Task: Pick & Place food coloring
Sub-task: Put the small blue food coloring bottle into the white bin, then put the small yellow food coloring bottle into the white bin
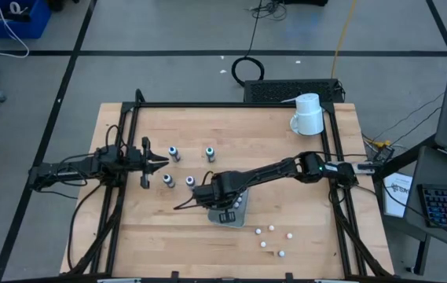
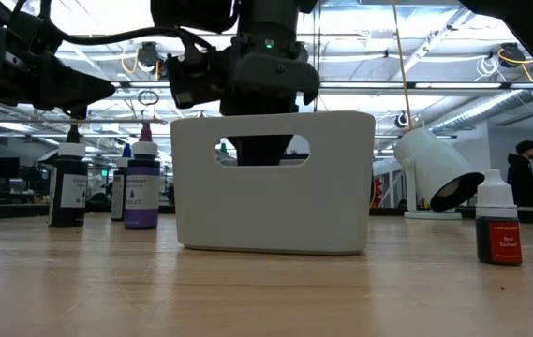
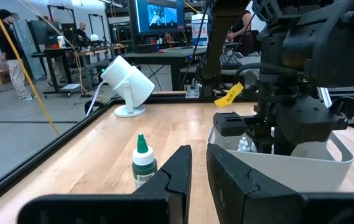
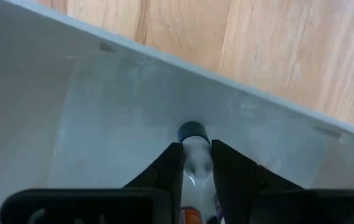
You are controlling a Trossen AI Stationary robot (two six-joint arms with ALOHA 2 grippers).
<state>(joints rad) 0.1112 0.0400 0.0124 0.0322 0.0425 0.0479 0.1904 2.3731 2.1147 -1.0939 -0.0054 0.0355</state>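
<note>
Right claw (image 4: pixel 196 163) is down inside the white bin (image 2: pixel 273 206), fingers clamped on a dark-capped food coloring bottle (image 4: pixel 193 149). Left claw (image 1: pixel 163 163) waits slightly open at the surface's (image 1: pixel 286 157) left side, four bottles (image 1: pixel 174 152) standing just beside it.

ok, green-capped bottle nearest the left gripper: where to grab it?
Grip the green-capped bottle around its dark green body, below the tapered cap. It stands upright on the table, so probably come in level from the left gripper's side, fingers straddling it.
</note>
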